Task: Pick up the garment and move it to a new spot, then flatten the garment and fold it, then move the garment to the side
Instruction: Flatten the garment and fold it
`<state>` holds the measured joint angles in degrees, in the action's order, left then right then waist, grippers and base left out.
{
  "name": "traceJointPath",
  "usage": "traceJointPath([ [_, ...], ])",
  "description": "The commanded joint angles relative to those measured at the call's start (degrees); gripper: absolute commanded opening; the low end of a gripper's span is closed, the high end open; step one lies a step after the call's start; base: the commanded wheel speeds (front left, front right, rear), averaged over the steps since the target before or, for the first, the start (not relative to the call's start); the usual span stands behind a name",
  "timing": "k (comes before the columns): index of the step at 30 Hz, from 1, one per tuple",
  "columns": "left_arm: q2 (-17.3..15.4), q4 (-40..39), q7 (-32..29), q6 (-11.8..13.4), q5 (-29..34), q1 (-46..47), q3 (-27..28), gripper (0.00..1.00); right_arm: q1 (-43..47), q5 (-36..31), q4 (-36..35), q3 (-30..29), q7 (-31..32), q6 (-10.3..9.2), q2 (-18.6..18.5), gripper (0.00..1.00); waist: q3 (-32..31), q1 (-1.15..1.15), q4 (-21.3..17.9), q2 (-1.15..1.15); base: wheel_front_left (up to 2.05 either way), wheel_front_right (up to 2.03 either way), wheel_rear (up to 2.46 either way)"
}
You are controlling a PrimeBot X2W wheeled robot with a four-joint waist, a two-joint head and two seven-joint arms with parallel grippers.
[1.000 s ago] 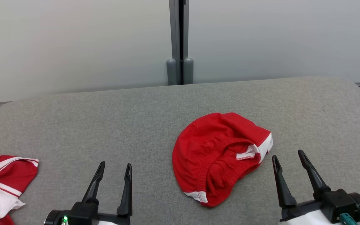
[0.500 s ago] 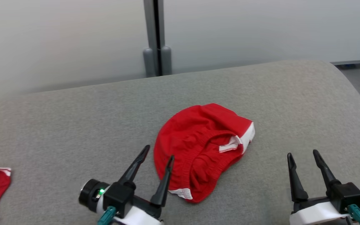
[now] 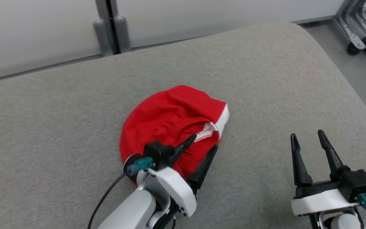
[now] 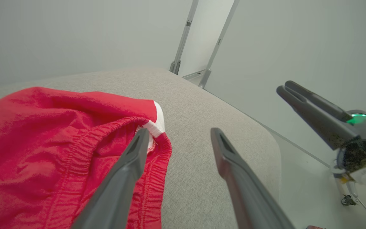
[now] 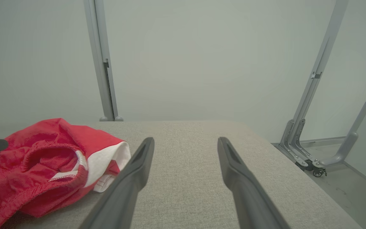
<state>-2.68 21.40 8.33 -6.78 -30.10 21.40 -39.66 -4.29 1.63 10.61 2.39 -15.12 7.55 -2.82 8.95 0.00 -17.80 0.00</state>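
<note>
While the red crumpled cloth garment (image 3: 167, 121) lies bunched near the middle of the grey fabric-covered table (image 3: 265, 73), its long axis running from near left to far right in the head view, the robot's left gripper (image 3: 205, 141) hovers at its near right edge, the two long dark fingers spread wide and holding nothing. Seen along that wrist, one finger stands over the gathered elastic waistband (image 4: 113, 125) beside the white trim (image 4: 159, 121) and the other over bare table, so the garment's edge falls between the jaws. Whether either tip touches the cloth cannot be told. Farther right, the right gripper (image 3: 307, 133) hangs low over bare table, well apart from the garment. Its fingers are likewise wide and empty, pointing away from the robot with the cloth off to its left. The left arm is plainly the nearer, and the pick-up likely turns on it closing over that waistband edge. The garment is not yet lifted.
</note>
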Motion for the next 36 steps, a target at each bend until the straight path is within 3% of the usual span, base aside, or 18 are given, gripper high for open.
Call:
traceJointPath([
  [1, -0.32, 1.39, -2.19, 1.11, -4.19, 2.91, -0.81, 1.0, -0.98, 0.91, -0.37, 0.05, -0.04, -0.13, -0.15, 1.0, 3.41, 0.0, -3.43, 0.0, 0.0, 0.0, 0.0],
  [5, -0.37, 3.19, -5.25, 2.92, -14.4, 6.12, -1.7, 1.0, -1.76, 2.1, -0.7, 0.24, -0.05, -0.12, -0.13, 1.0, 5.11, 0.0, -5.59, 0.0, 0.0, 0.0, 0.0],
  [11, -0.35, 5.59, -7.38, 5.0, -23.51, 8.98, -2.7, 1.0, -2.14, 3.21, -0.95, 0.19, -0.05, -0.12, -0.14, 1.0, 6.0, 0.0, -7.32, 0.0, 0.0, 0.0, 0.0],
  [20, -0.37, 11.94, -5.94, 9.39, -26.73, 13.25, -4.99, 1.0, -2.59, 4.43, -1.44, 0.61, -0.04, -0.13, -0.14, 1.0, 6.7, 0.0, -8.58, 0.0, 0.0, 0.0, 0.0],
  [21, -0.38, 13.18, -5.84, 10.07, -27.25, 13.88, -5.41, 0.97, -2.68, 4.6, -1.5, 0.77, -0.04, -0.12, -0.14, 1.0, 6.89, 0.0, -8.8, 0.0, 0.0, 0.0, 0.0],
  [22, -0.37, 13.65, -5.56, 10.06, -27.57, 14.25, -5.58, 0.75, -2.79, 4.8, -1.5, 0.83, -0.05, -0.12, -0.14, 1.0, 6.97, 0.0, -8.92, 0.0, 0.0, 0.0, 0.0],
  [24, -0.37, 14.61, -4.89, 10.02, -27.98, 14.77, -5.84, 0.03, -2.9, 4.96, -1.52, 0.93, -0.05, -0.12, -0.14, 1.0, 7.1, 0.0, -9.17, 0.0, 0.0, 0.0, 0.0],
  [36, -0.36, 16.32, -2.04, 7.25, -29.81, 16.95, -8.06, 0.0, -1.88, 4.7, -1.45, -0.27, -0.04, -0.12, -0.14, 1.0, 5.82, 0.0, -8.12, 0.0, 0.0, 0.0, 0.0],
])
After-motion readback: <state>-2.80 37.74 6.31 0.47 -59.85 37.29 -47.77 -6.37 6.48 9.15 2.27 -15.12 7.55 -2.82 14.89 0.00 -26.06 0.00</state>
